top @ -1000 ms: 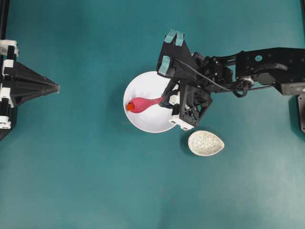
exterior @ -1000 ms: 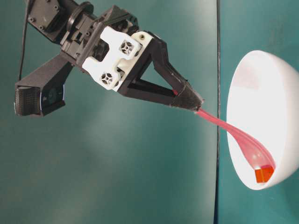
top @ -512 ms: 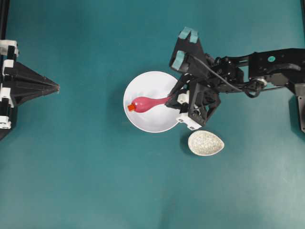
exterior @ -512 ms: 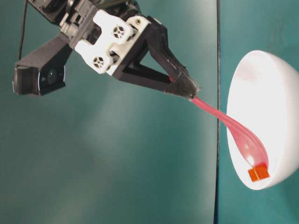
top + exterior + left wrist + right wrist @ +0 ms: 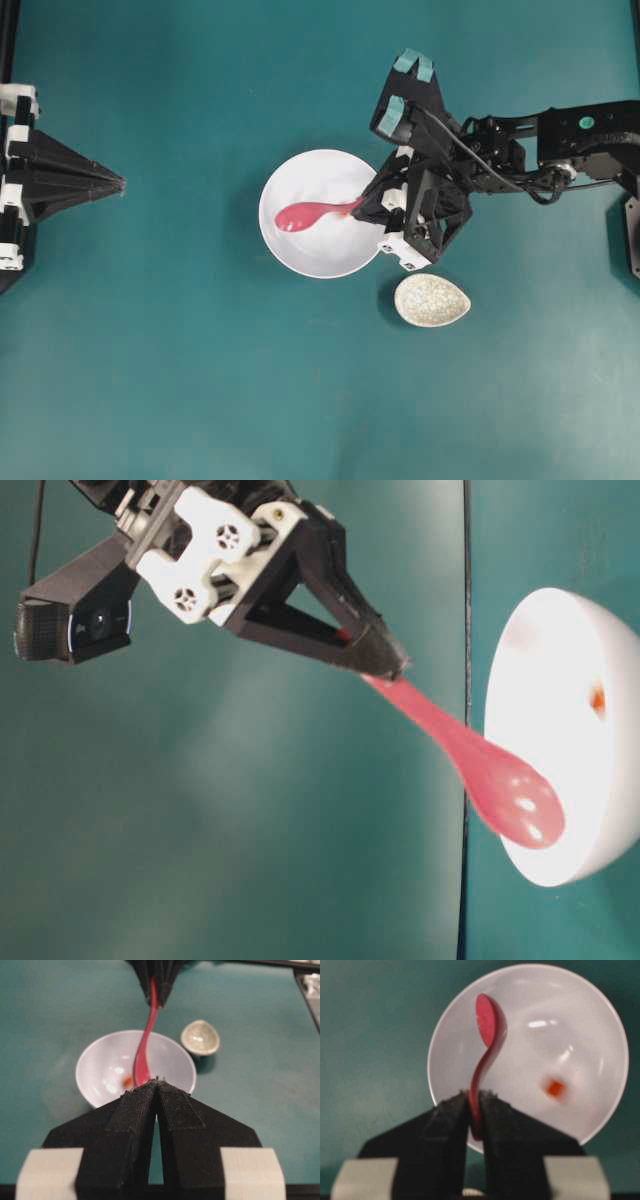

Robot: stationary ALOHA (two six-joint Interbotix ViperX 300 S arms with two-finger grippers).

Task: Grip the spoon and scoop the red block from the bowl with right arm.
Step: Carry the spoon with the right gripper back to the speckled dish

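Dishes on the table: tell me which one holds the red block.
The bowl, the large plain white round one, holds the red block. The small speckled egg-shaped dish beside it holds nothing visible.

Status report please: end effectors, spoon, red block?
Right end effector shut on spoon, left end effector shut, idle. Red block loose in bowl, not on spoon. Nothing blocking.

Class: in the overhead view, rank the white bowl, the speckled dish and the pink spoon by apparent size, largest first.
1. white bowl
2. and 3. pink spoon and speckled dish: similar in length, so unranked; the spoon is also raised nearer the camera.
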